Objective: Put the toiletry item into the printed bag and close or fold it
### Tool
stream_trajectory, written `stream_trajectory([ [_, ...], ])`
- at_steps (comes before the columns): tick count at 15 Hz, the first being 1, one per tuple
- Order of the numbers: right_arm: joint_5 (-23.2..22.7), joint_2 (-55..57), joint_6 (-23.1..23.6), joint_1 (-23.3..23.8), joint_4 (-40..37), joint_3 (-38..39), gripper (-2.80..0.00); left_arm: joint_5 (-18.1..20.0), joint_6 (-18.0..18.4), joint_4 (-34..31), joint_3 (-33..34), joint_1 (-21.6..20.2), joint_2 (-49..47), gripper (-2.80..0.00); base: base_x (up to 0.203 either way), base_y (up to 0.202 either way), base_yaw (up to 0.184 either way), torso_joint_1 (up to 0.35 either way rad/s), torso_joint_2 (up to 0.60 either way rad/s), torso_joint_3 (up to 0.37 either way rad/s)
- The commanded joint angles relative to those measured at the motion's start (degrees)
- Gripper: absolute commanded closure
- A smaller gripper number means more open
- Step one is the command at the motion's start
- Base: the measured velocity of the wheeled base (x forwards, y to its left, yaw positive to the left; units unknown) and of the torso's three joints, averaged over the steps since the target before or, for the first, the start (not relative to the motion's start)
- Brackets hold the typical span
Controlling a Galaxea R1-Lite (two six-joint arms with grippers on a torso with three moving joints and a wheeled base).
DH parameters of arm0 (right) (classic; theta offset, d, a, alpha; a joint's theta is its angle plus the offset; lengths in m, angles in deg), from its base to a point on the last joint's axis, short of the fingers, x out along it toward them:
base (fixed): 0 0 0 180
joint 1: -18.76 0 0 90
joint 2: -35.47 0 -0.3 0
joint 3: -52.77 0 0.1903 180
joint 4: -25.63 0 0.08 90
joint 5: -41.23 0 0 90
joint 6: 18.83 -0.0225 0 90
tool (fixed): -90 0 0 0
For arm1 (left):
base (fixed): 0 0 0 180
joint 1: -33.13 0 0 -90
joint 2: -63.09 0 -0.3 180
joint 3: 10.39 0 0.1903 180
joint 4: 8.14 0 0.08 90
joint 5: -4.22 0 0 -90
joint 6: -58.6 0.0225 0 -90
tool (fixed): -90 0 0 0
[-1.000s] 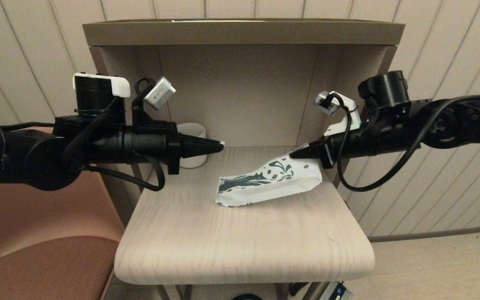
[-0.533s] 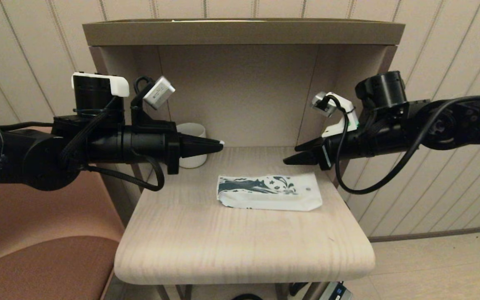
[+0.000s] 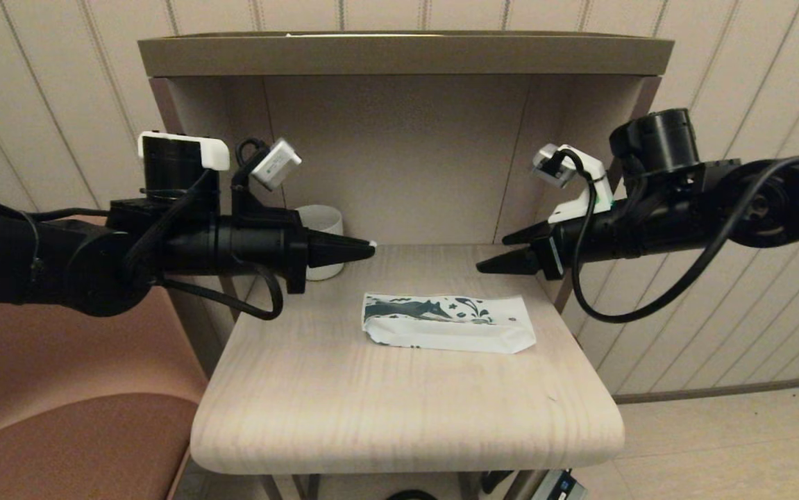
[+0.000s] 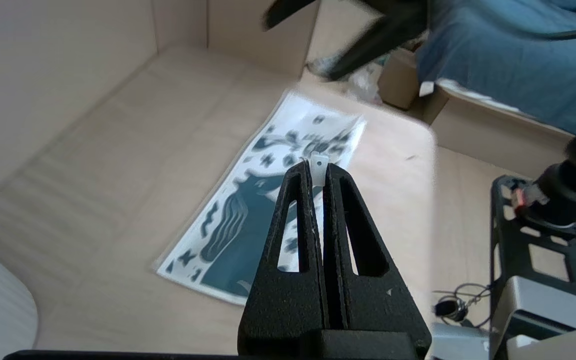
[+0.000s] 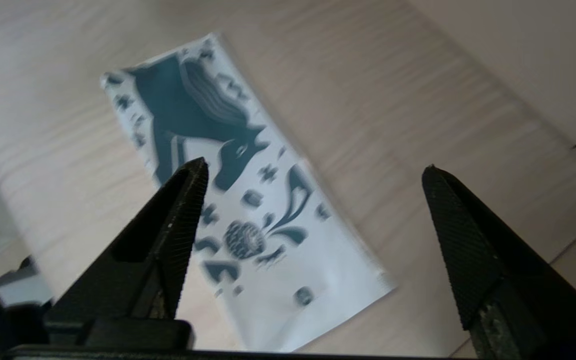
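Note:
The printed bag lies flat on the wooden table, its teal horse end toward my left arm. Nothing holds it. My left gripper hovers above the table to the left of the bag, shut on the toiletry item; only its small white flat end with a hole pokes out between the fingertips. The bag lies below and beyond those fingers. My right gripper hangs open above the bag's right end, its jaws wide apart and empty, with the bag under them.
A white ribbed mug stands at the back left of the table, behind my left gripper. The cabinet's back and side walls enclose the rear. A brown seat lies left of the table.
My right gripper has let go of the bag's right end and opened; the bag dropped flat onto the table. The right gripper rose slightly. The left arm shifted a little to the right.

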Motion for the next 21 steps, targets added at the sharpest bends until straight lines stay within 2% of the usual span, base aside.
stream_trajectory([
  [1, -0.15, -2.16, 0.28, -0.04, 0.04, 2.73, -2.80, -0.98, 0.12, 0.08, -1.36, 0.01, -4.43, 0.00, 0.000, 0.000, 0.000, 0.000, 0.00, 0.000],
  [5, 0.02, -7.87, 0.29, 0.02, 0.05, 7.90, -2.80, -4.05, 0.06, -1.13, -0.30, -2.33, -3.01, 0.00, 0.000, 0.000, 0.000, 0.000, 0.00, 0.000],
  [9, 0.16, -11.50, 0.12, 0.77, 0.05, 11.22, -2.80, -5.29, 0.19, -3.93, 1.31, -3.61, -1.31, 0.00, 0.000, 0.000, 0.000, 0.000, 0.00, 0.000],
  [12, -0.06, -12.75, 0.12, 1.77, 0.68, 14.33, -2.80, -12.05, 0.81, -3.61, 3.82, -3.84, -1.59, 0.00, 0.000, 0.000, 0.000, 0.000, 0.00, 0.000],
  [14, -0.01, -13.52, 0.06, 1.77, 2.61, 16.36, -2.80, -14.55, 0.78, -3.94, 5.46, -3.86, -0.39, 0.00, 0.000, 0.000, 0.000, 0.000, 0.00, 0.000],
  [17, -0.10, -14.74, -0.15, 1.77, 4.18, 18.52, -2.80, -27.15, 1.12, -2.93, 9.28, -3.78, 1.80, 0.00, 0.000, 0.000, 0.000, 0.000, 0.00, 0.000],
  [19, -0.10, -15.88, -0.23, 1.64, 4.10, 19.15, -2.80, -30.64, 1.07, -2.62, 9.89, -3.77, 1.85, 0.00, 0.000, 0.000, 0.000, 0.000, 0.00, 0.000],
  [20, -0.18, -16.37, -0.28, 1.51, 4.10, 19.57, -2.80, -31.95, 1.03, -2.52, 10.23, -3.77, 1.46, -0.15, 0.000, 0.000, 0.000, 0.000, 0.00, 0.000],
  [21, -0.18, -16.65, -0.32, 1.51, 4.02, 19.69, -2.80, -32.32, 0.94, -2.49, 10.49, -3.77, 1.19, -2.80, 0.000, 0.000, 0.000, 0.000, 0.00, 0.000],
])
